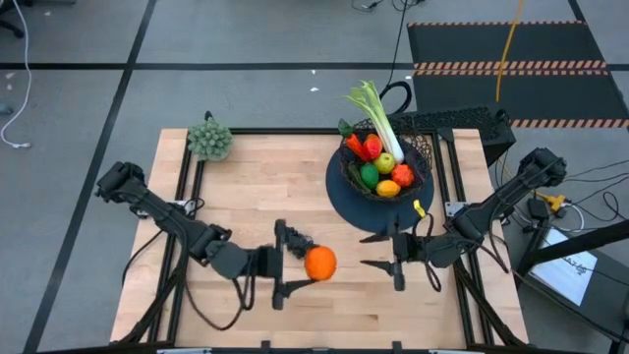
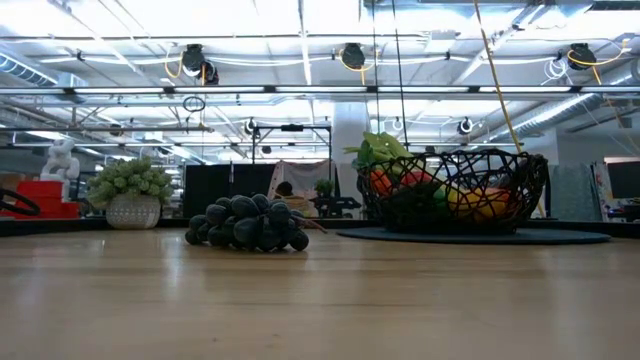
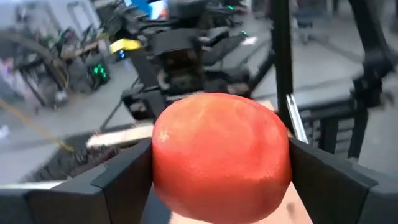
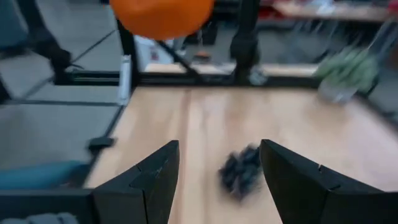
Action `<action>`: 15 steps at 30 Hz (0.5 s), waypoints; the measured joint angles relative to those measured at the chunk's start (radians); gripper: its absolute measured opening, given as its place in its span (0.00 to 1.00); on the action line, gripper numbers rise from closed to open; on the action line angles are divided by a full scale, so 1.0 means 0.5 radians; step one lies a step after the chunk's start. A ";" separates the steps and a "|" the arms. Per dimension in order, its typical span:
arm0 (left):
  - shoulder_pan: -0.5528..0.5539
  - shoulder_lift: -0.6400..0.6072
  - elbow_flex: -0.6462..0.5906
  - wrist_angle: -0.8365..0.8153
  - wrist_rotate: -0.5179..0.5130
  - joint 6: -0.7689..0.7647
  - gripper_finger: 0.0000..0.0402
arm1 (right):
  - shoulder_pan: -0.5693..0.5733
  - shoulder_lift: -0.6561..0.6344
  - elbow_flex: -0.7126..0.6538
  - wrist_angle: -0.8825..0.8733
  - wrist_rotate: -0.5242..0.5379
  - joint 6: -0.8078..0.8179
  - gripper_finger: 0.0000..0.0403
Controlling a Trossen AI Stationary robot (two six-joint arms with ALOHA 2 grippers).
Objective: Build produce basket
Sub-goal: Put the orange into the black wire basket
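A round orange (image 1: 319, 264) sits between the fingers of my left gripper (image 1: 311, 263), over the table's near middle. Dark grapes (image 1: 301, 242) lie on the wood just beyond that gripper, and they rest on the table top in the low view (image 2: 248, 224). The black wire basket (image 1: 421, 157) stands on its round dark disc (image 1: 344, 197) at the far right. It holds a leek (image 1: 378, 113), a red tomato, a lime, a lemon and other pieces. My right gripper (image 1: 364, 250) hovers open to the right of the orange, facing it. My left gripper pinches the orange across its middle (image 3: 186, 155), one finger (image 3: 127, 177) on each side. The fingers come in level from the table's left. The orange is lifted clear; the low view shows no fruit or finger at table height there.
A grey-green bushy clump in a pot (image 1: 209, 139) stands at the table's far left corner. Bare wood (image 1: 246, 187) lies between the pot, the grapes and the basket. A keyboard (image 1: 462, 120) lies off the table's far right corner.
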 joint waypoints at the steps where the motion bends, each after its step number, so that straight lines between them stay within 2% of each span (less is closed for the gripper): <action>1: 0.017 0.000 0.000 0.022 0.000 -0.085 0.84 | 0.015 0.026 0.000 0.052 0.062 -0.092 0.54; 9: 0.144 0.001 0.000 -0.019 0.016 -0.731 0.84 | 0.127 0.351 -0.002 0.649 0.399 -1.183 0.53; 12: 0.171 0.008 0.000 -0.108 0.108 -0.828 0.84 | 0.169 0.450 -0.002 0.882 0.403 -1.618 0.53; 15: 0.175 0.021 -0.001 -0.164 0.224 -0.757 0.84 | 0.201 0.537 -0.002 1.049 0.404 -1.882 0.53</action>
